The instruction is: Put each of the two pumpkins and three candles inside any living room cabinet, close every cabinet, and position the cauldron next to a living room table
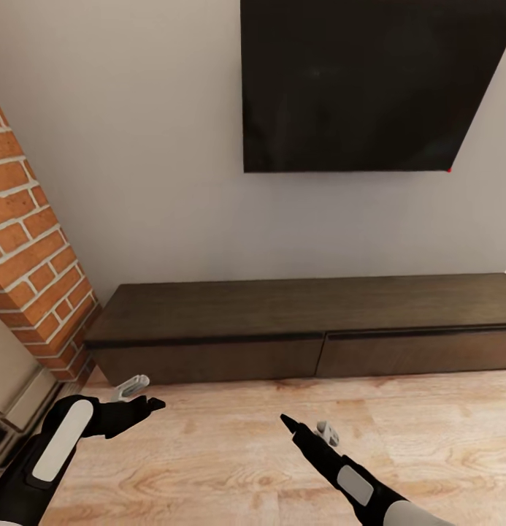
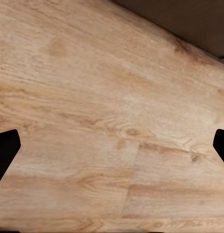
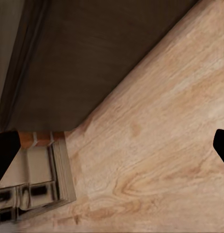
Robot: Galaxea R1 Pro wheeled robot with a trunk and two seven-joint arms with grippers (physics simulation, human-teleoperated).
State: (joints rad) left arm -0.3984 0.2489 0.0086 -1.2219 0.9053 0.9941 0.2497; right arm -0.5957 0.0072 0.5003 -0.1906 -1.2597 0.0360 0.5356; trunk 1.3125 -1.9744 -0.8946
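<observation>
The cabinet (image 1: 296, 321) is a long low dark-brown unit against the wall, and both of its visible drawer fronts are shut. My left gripper (image 1: 142, 393) hovers open above the wood floor, just in front of the cabinet's left end. Further right, my right gripper (image 1: 307, 427) is open too and holds nothing, a little short of the seam between the drawers. In the left wrist view the fingertips (image 2: 5, 150) frame bare floor, with the cabinet (image 2: 189, 19) at one corner. The right wrist view has the cabinet front (image 3: 83, 58) close by. The pumpkins, candles, cauldron and table are out of view.
A black television (image 1: 362, 80) hangs on the grey wall above the cabinet. A red brick column (image 1: 33, 277) stands at the left, close to the cabinet's left end, with a pale framed base (image 3: 34, 189) beside it. Wood floor (image 1: 231, 453) lies in front.
</observation>
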